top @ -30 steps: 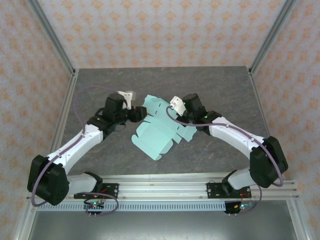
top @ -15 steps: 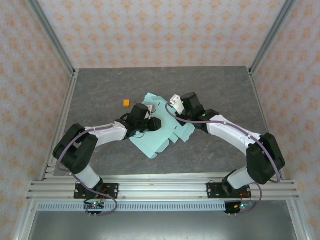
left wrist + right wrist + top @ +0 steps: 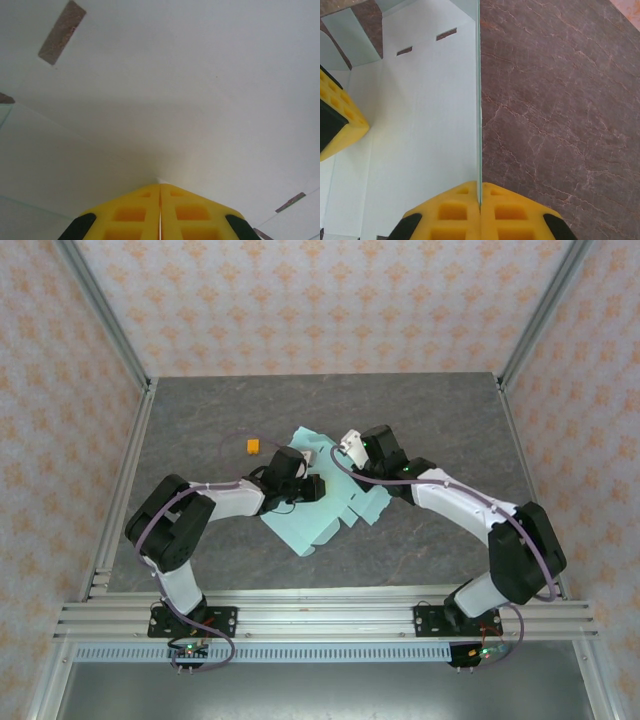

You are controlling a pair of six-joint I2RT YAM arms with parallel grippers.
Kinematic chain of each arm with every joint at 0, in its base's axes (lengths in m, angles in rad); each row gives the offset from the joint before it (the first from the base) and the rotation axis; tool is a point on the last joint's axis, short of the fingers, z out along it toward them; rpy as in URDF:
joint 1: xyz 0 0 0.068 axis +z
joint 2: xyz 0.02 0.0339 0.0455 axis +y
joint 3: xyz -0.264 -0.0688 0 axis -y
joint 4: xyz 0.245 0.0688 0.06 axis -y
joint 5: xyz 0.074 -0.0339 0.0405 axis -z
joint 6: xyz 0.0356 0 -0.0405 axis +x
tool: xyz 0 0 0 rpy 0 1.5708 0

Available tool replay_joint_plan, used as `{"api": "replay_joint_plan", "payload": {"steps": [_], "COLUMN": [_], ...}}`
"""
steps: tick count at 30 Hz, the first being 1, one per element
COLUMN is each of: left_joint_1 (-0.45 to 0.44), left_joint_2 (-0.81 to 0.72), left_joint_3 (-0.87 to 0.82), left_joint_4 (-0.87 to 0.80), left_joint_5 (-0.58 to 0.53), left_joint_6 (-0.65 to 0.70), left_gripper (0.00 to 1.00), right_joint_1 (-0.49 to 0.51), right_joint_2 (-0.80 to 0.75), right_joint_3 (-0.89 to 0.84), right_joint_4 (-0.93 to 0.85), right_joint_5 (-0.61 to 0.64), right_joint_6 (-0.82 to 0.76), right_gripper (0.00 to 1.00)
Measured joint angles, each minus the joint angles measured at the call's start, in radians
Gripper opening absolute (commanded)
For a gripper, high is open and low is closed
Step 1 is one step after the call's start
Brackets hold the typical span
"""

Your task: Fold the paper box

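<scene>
One paper box (image 3: pixel 320 518), one orange piece (image 3: pixel 254 447), left fingers (image 3: pixel 129 215) and right fingers (image 3: pixel 451 212) closed.

Walls (image 3: pixel 320 300) on 3 sides were peach paper w/ a repeating orange floral print. Light was flat & even, no hard shadows anywhere. Bare aluminium posts (image 3: pixel 100 315) ran up at the back corners, one left, one right, leaning outward from where I stood. Tabletop (image 3: pixel 200 410) was dark grey, stone-look; up close it showed thin pale veins (image 3: pixel 560 100) criss-crossing the surface. A slotted aluminium rail (image 3: pixel 320 615) ran across the near edge, w/ a plain grey metal sheet (image 3: pixel 320 690) below it.
</scene>
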Motion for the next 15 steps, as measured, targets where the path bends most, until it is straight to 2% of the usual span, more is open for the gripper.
{"api": "replay_joint_plan", "payload": {"steps": [15], "left_joint_1": [-0.004], "left_joint_2": [0.079], "left_joint_3": [0.001], "left_joint_4": [0.069], "left_joint_5": [-0.010], "left_joint_6": [0.000], "left_gripper": [0.05], "right_joint_1": [0.000], "right_joint_2": [0.021], "right_joint_3": [0.000], "right_joint_4": [0.007], "right_joint_5": [-0.002], "right_joint_6": [0.016], "right_gripper": [0.00]}}
